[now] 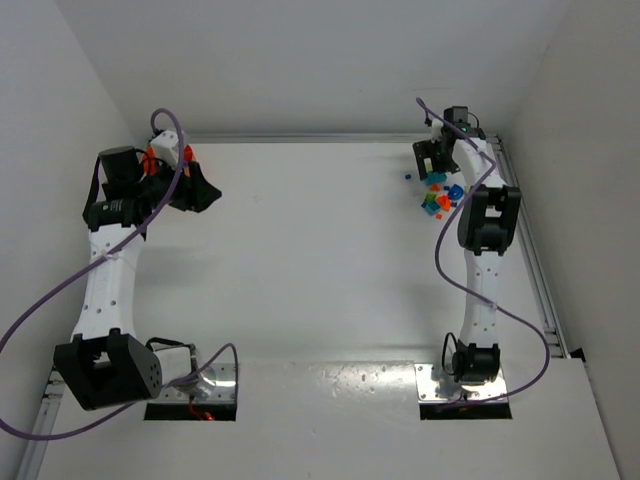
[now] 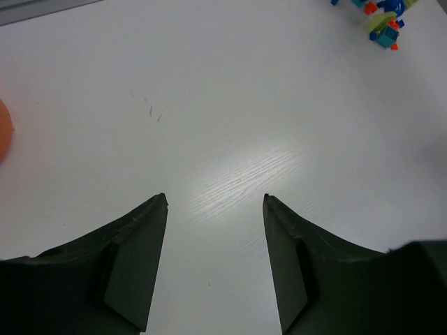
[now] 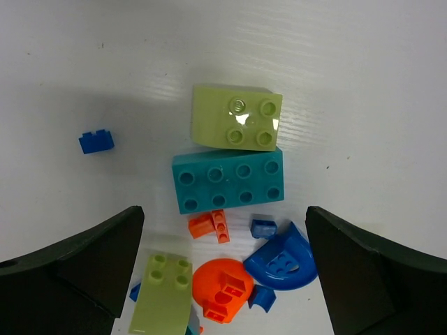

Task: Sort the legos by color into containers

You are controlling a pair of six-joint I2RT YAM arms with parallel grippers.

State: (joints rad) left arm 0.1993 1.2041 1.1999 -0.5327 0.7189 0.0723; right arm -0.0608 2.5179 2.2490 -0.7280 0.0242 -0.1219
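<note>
My right gripper (image 3: 223,230): fingers spread wide, empty. The arm is extended to the far right corner, pointing down over a teal eight-stud plastic brick (image 3: 228,181). A yellow-green four-stud plastic brick (image 3: 236,117) touches its far side, and small orange legos (image 3: 209,225) lie just beside its near side. My left gripper (image 2: 215,202): fingers parted, empty, well apart from the teal brick. The edge of a round orange plastic bowl (image 2: 3,129) shows to its left.

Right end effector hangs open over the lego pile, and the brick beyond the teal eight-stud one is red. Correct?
Not quite: the four-stud brick beyond the teal brick is yellow-green, not red, per the right wrist view. The right end effector is open.
</note>
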